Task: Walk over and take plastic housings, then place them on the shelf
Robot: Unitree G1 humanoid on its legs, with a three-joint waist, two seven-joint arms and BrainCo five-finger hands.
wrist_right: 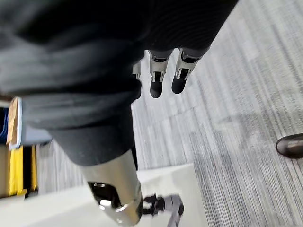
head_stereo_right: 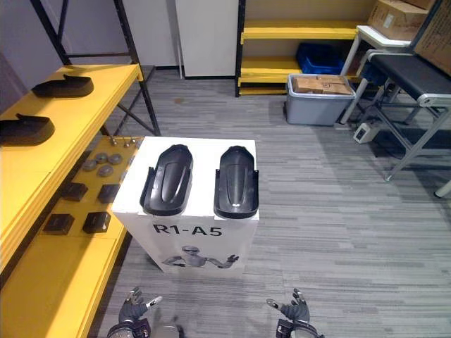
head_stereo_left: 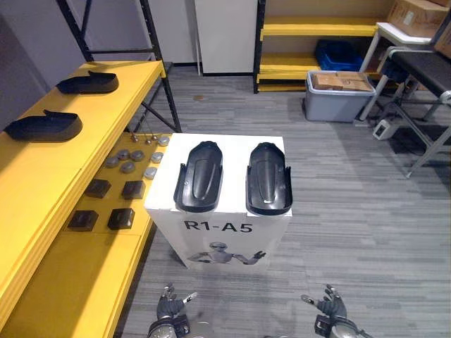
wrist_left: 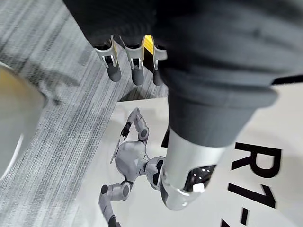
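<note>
A grey bin (head_stereo_left: 338,104) stands on the floor far ahead of the right hand (head_stereo_left: 329,304) and holds cardboard boxes (head_stereo_left: 342,81). Beyond it a blue crate (head_stereo_left: 338,53) sits in a far yellow rack (head_stereo_left: 317,29); what the crate holds cannot be made out.

Both forearms are cut off by the near edge of the head views, but the hands show whole there. In its own wrist view the left hand (wrist_left: 135,66) has its fingers straight and slightly apart, with nothing in them. The right hand's fingers likewise hang loose and empty. The dark covers hide much of each wrist view.

Two black plastic housings lie on the white table (head_stereo_left: 233,179) directly ahead of the hands, well apart from them. The left housing (head_stereo_left: 199,176) is ahead of the left hand (head_stereo_left: 169,301), and the right housing (head_stereo_left: 268,177) is ahead of the right hand and a little inward. They lie side by side without touching. Their long axes run away from the hands, narrow rounded ends far and wider ends near. The left one leans slightly toward its neighbour.

Out to the left of the left hand, a yellow shelf (head_stereo_left: 70,158) carries two more housings (head_stereo_left: 88,83) (head_stereo_left: 44,127), lying crosswise. On its lower board sit small dark blocks (head_stereo_left: 133,189) and grey discs (head_stereo_left: 130,158).
</note>
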